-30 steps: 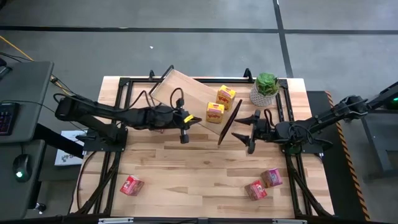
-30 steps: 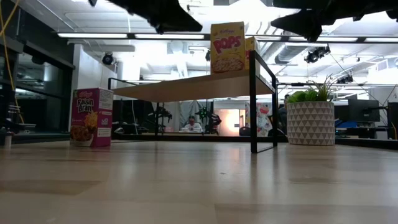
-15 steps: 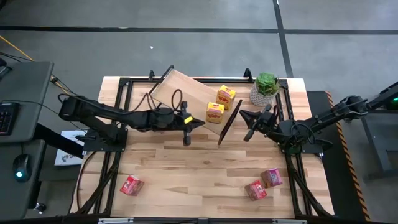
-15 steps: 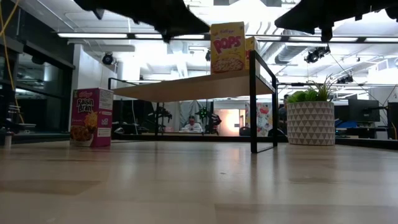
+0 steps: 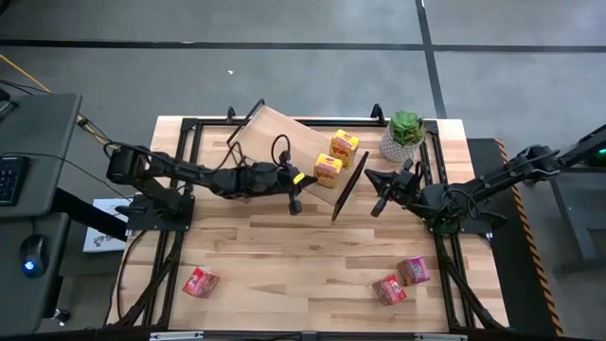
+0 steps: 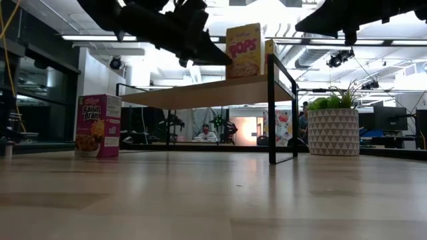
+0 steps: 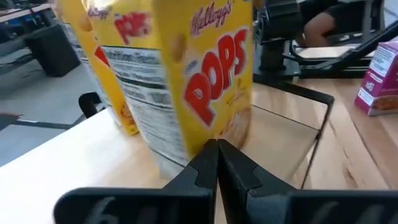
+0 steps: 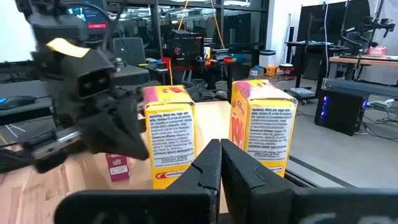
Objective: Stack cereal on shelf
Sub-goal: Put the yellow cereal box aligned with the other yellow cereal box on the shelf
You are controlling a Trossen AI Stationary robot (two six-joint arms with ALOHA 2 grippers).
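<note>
High view. The shelf [image 5: 284,142] lies skewed at the far side of the surface [image 5: 312,256], its board carrying two yellow cereal boxes [image 5: 328,170] near its black end frame. The left claw [image 5: 294,189], pinched shut and empty, hangs just beside the nearer yellow box; the right claw [image 5: 379,189], likewise shut on nothing, waits on the other side of that end frame, near the potted plant [image 5: 405,134]. Three red and pink boxes [image 5: 401,280] lie well apart from the shelf, at the near edge.

Low view. The yellow box [image 6: 244,51] stands upright on the shelf board [image 6: 200,92]; a raisin-bran box [image 6: 98,125] stands on the surface beside the shelf. Both arms are cut off at the top, but the left claw's closed tip shows, at or just short of the yellow box.

Left wrist view. Closed fingertips [image 7: 214,155] sit against or just short of the yellow box [image 7: 205,81]; contact cannot be settled. A nudge, if intended, should be low and slow to avoid toppling.

Right wrist view. Closed fingers [image 8: 217,163] face both yellow boxes [image 8: 171,134]; the boxes' bases are hidden.
</note>
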